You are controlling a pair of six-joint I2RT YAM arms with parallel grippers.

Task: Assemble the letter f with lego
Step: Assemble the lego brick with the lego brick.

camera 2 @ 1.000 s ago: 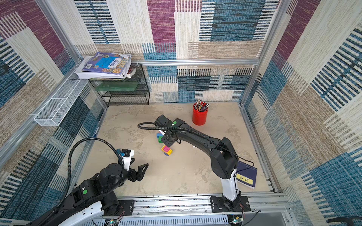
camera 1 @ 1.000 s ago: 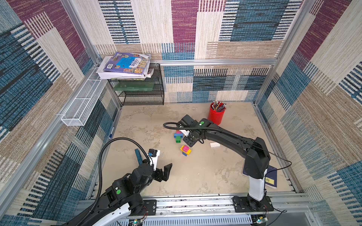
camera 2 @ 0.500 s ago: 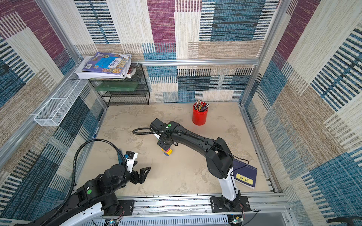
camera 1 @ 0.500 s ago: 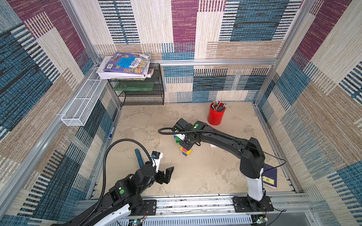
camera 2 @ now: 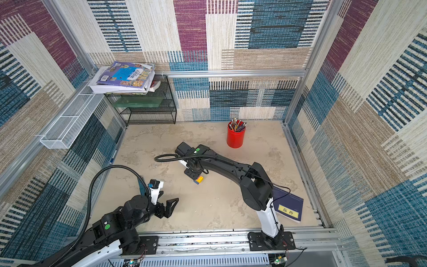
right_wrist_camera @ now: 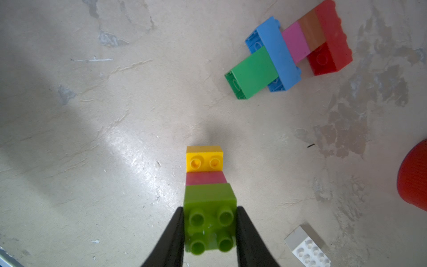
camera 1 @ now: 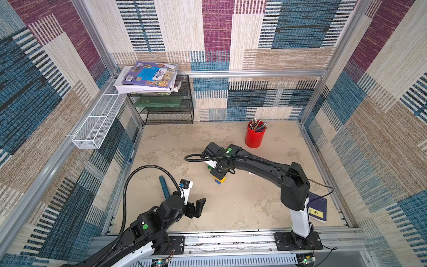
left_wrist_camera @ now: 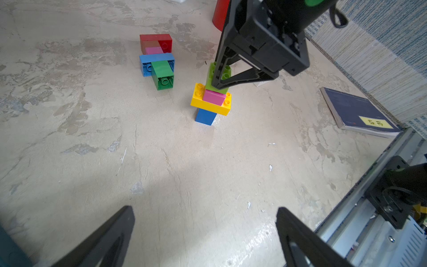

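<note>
A lego stack (left_wrist_camera: 210, 104) stands upright on the table: blue at the bottom, then yellow, pink, and a lime green brick (right_wrist_camera: 209, 208) on top. My right gripper (right_wrist_camera: 210, 231) is shut on that lime green brick from above; in both top views it (camera 1: 218, 173) (camera 2: 193, 172) hides most of the stack. A second lego piece (right_wrist_camera: 286, 50) lies flat beyond it, made of green, blue, pink, orange and red. A loose white brick (right_wrist_camera: 307, 246) lies near the stack. My left gripper (left_wrist_camera: 204, 212) (camera 1: 198, 207) hangs open and empty near the front edge.
A red pen cup (camera 1: 254, 136) stands at the back right. A dark blue book (camera 1: 317, 208) lies by the right arm's base. A teal strip (camera 1: 164, 187) lies beside the left arm. A black wire rack (camera 1: 166, 104) with books fills the back left corner.
My right gripper has moved from beside the lying lego piece to directly over the standing stack. The left arm has shifted slightly toward the front rail.
</note>
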